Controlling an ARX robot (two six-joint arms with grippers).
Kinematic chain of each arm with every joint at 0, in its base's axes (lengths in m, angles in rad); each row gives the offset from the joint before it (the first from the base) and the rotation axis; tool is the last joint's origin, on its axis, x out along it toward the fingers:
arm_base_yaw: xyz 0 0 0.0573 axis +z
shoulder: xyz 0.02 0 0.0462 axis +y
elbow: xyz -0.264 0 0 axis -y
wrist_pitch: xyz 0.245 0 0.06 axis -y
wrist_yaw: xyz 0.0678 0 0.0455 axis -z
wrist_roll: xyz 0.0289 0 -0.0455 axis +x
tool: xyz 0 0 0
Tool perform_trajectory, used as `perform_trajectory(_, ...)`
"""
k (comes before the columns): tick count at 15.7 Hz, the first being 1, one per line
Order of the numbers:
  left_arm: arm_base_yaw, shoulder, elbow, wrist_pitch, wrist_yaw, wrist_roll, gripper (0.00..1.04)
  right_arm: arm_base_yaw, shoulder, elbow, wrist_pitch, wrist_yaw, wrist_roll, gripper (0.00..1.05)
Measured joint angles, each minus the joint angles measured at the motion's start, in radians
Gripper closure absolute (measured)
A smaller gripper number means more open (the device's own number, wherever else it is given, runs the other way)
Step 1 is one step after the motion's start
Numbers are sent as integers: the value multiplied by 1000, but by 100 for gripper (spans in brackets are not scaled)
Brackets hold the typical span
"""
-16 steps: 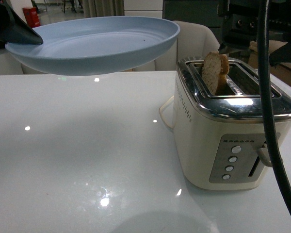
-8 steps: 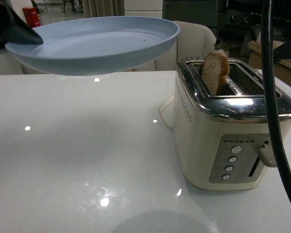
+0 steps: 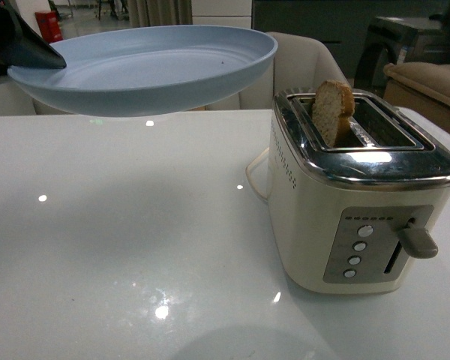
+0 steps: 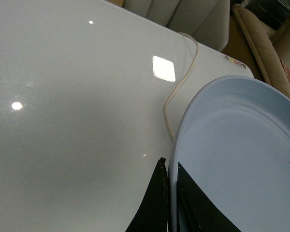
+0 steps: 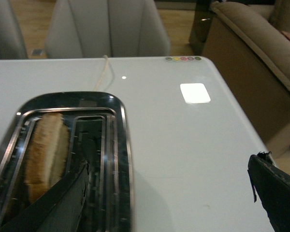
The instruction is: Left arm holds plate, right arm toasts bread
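The pale-blue plate (image 3: 146,67) hangs in the air over the table's far left, roughly level. My left gripper (image 3: 30,52) is shut on its left rim. In the left wrist view the dark fingers (image 4: 157,203) pinch the plate (image 4: 241,154) edge, one on each face. The bread (image 3: 334,111) stands upright in the left slot of the cream toaster (image 3: 360,217), its top sticking out. My right gripper (image 5: 169,164) is open and high above the toaster (image 5: 121,145), one finger over the slots beside the bread (image 5: 46,150), the other (image 5: 275,193) over bare table. The right arm is out of the front view.
The toaster's lever (image 3: 418,241) sits on its near face beside four round buttons. Its cream cord (image 4: 176,92) trails over the glossy white table (image 3: 135,247). Pale chairs (image 5: 106,26) stand behind the table, and a brown sofa (image 5: 251,43) beyond its right edge.
The right arm's black cable and gripper have risen out of the front view, uncovering the toaster's lever. Plate, left gripper and bread have not moved.
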Motion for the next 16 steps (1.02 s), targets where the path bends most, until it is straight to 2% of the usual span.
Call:
perform_trajectory(2,0,0,0,0,0,0,102,-63,-49,-53,10,-19,-24,6)
perform_trajectory(6,0,0,0,0,0,0,102,-88,-83,-72,10,-64,-24,6)
perform_trajectory(7,0,0,0,0,0,0,102,-100,-98,-126,174,-118,-24,13)
perform_trajectory(8,0,0,0,0,1,0,102,-107,-159,-245,349,-179,-24,25)
perform_trajectory(9,0,0,0,0,0,0,102,-115,-249,-364,432,-201,-24,37)
perform_trajectory(11,0,0,0,0,0,0,102,-187,-427,-515,410,-263,-24,61)
perform_trajectory(14,0,0,0,0,1,0,102,-194,-728,-721,264,-270,-23,96)
perform_trajectory(15,0,0,0,0,0,0,102,-194,-862,-772,180,-270,-21,102)
perform_trajectory(16,0,0,0,0,0,0,102,-193,-980,-804,92,-270,-20,103)
